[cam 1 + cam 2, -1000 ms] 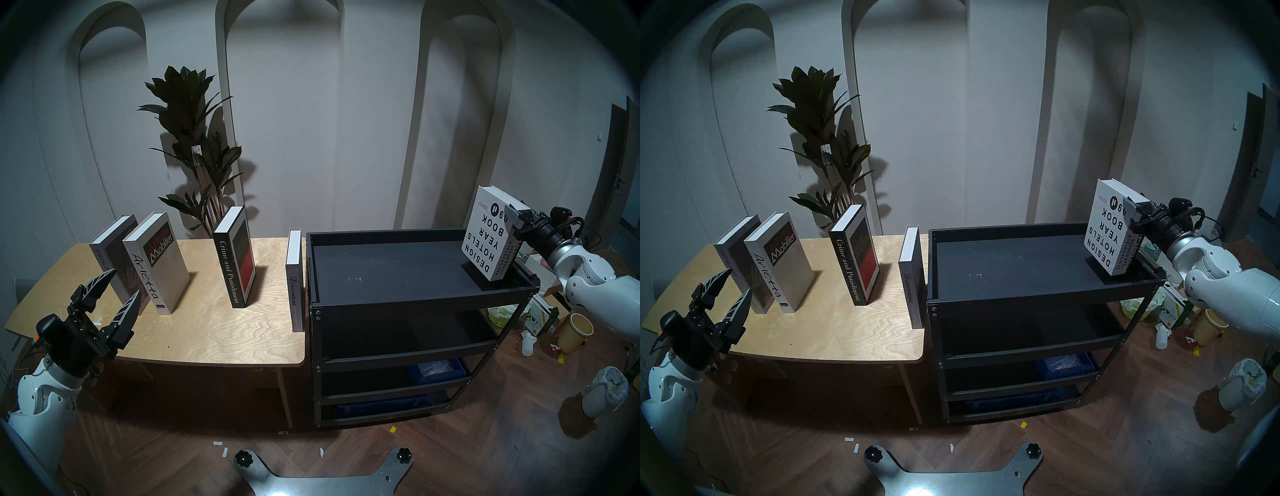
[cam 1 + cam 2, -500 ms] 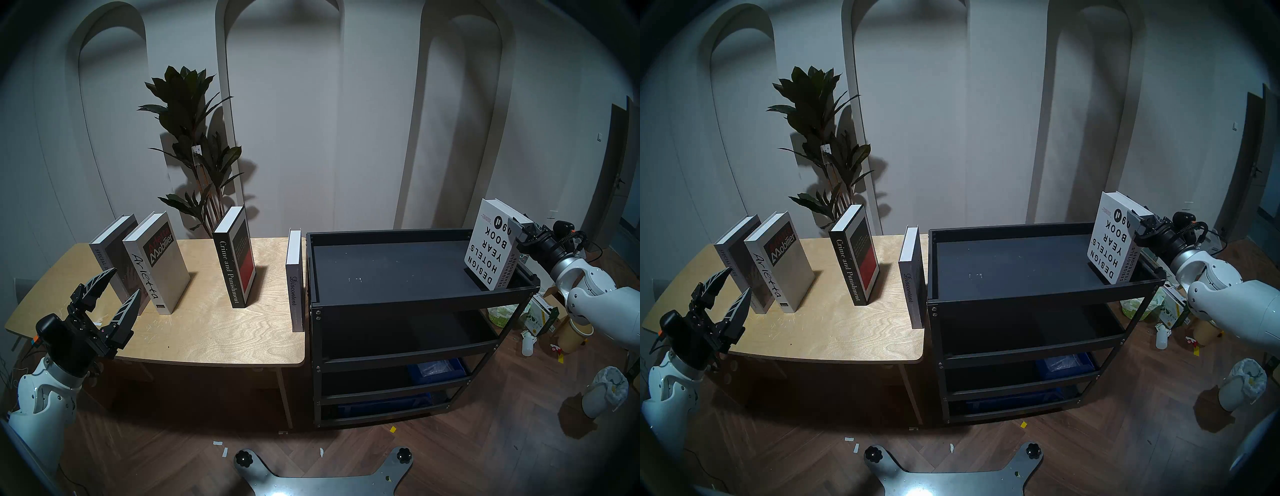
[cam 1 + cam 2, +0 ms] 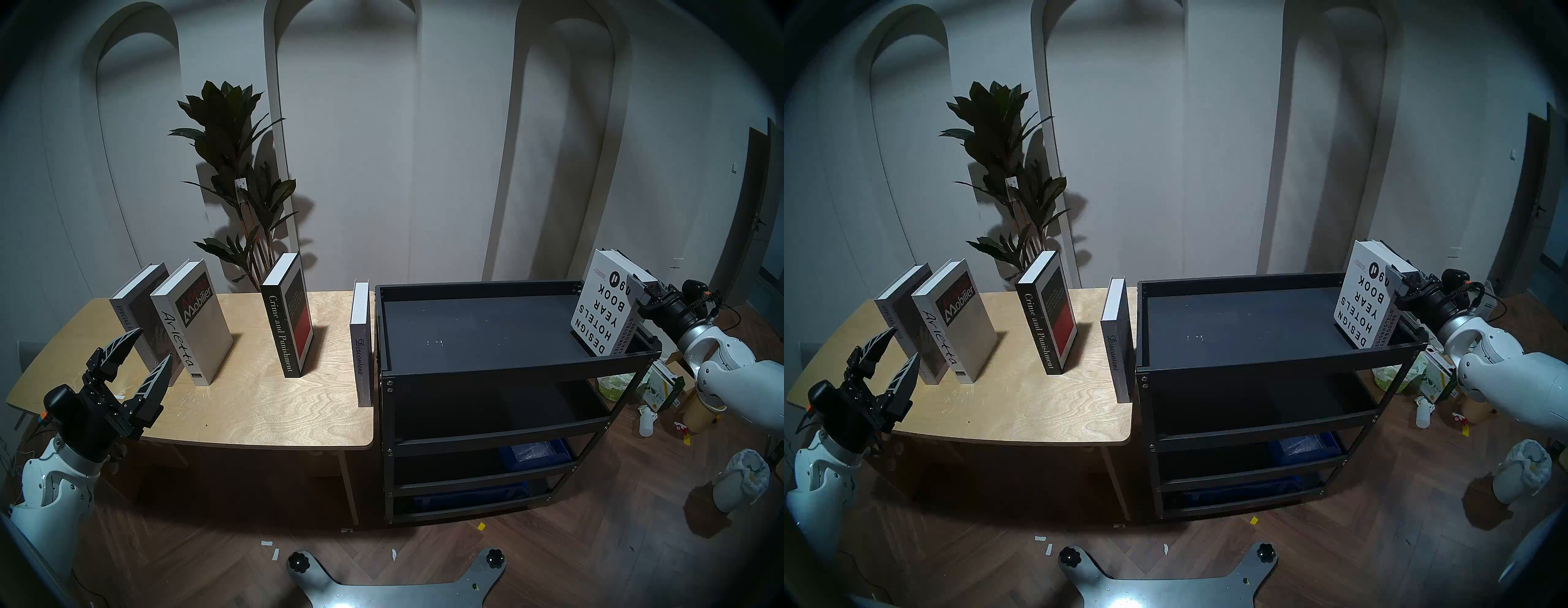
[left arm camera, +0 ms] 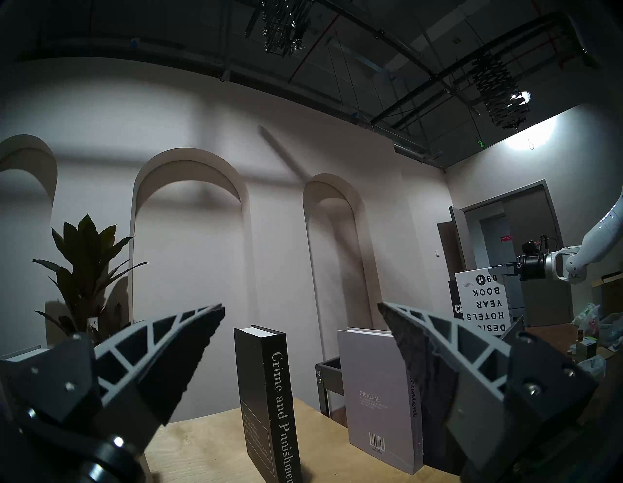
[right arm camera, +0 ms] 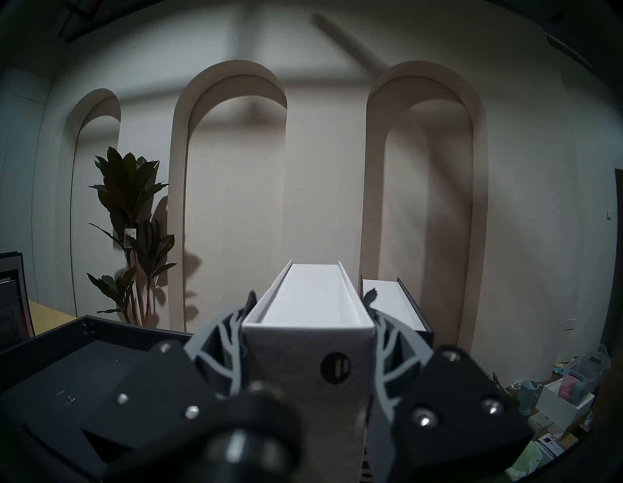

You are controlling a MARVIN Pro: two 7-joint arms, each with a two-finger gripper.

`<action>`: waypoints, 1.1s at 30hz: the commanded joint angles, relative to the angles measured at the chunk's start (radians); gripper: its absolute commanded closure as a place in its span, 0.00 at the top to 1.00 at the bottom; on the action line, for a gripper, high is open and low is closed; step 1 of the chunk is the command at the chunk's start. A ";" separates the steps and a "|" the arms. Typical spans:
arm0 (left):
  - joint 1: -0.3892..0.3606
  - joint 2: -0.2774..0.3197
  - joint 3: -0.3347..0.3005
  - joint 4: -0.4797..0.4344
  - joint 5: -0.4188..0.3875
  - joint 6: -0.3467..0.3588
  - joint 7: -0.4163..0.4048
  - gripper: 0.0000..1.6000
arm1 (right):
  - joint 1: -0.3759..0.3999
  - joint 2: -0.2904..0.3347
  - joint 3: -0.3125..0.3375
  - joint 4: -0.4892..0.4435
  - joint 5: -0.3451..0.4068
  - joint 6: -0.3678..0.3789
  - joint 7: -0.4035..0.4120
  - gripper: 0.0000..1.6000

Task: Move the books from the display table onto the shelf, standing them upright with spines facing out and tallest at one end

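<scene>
The right gripper (image 5: 308, 313) pinches the thick white hardback printed DESIGN HOTELS YEAR BOOK (image 3: 604, 308) across its spine near the top, fingers pressed to both covers, which lets the book hang upright with its spine toward the robot as it meets the right end of the black metal shelf's (image 3: 513, 367) raised-rim top tray; whether its foot already rests on the tray I cannot tell, since the front rim hides it. That far-right spot looks chosen so the row can build leftward from one end. The left gripper (image 3: 136, 365) hangs with fingers spread wide and empty over the near left corner of the light plywood display table (image 3: 263, 416), likely waiting its turn. Four books stand there: a grey SPECIAL ISSUE volume (image 3: 131, 305), the silver Arietta hardback (image 3: 193, 322), the black Crime and Punishment hardback (image 3: 288, 314) and the grey Discontent book (image 3: 360, 344) at the table's right edge. The wrist views reveal a dark-covered book (image 5: 396, 305) already standing just beside the held one (the head views almost hide it).
</scene>
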 commanded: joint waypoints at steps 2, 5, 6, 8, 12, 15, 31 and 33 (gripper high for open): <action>-0.005 -0.001 -0.005 -0.004 -0.001 -0.003 0.004 1.00 | -0.046 0.010 0.058 0.004 0.004 -0.018 0.008 0.00; -0.006 -0.001 -0.005 -0.004 -0.001 -0.003 0.004 1.00 | -0.066 0.010 0.073 0.011 0.005 -0.016 0.012 0.00; -0.006 -0.002 -0.005 -0.004 -0.001 -0.003 0.004 1.00 | -0.071 0.010 0.078 0.012 0.004 -0.015 0.013 0.00; -0.006 -0.002 -0.005 -0.004 -0.001 -0.003 0.004 1.00 | -0.080 0.010 0.089 0.014 0.003 -0.013 0.015 0.00; -0.006 -0.002 -0.005 -0.004 -0.001 -0.002 0.004 1.00 | -0.097 0.010 0.109 0.016 0.001 -0.007 0.018 0.00; -0.006 -0.002 -0.005 -0.005 0.000 -0.002 0.005 1.00 | -0.129 0.010 0.141 0.018 -0.004 0.010 0.019 0.00; -0.006 -0.003 -0.005 -0.005 0.000 -0.002 0.006 1.00 | -0.244 0.010 0.247 -0.006 -0.040 0.086 -0.024 0.00; -0.006 -0.003 -0.005 -0.005 0.001 -0.002 0.006 1.00 | -0.260 0.010 0.259 -0.009 -0.041 0.091 -0.032 0.00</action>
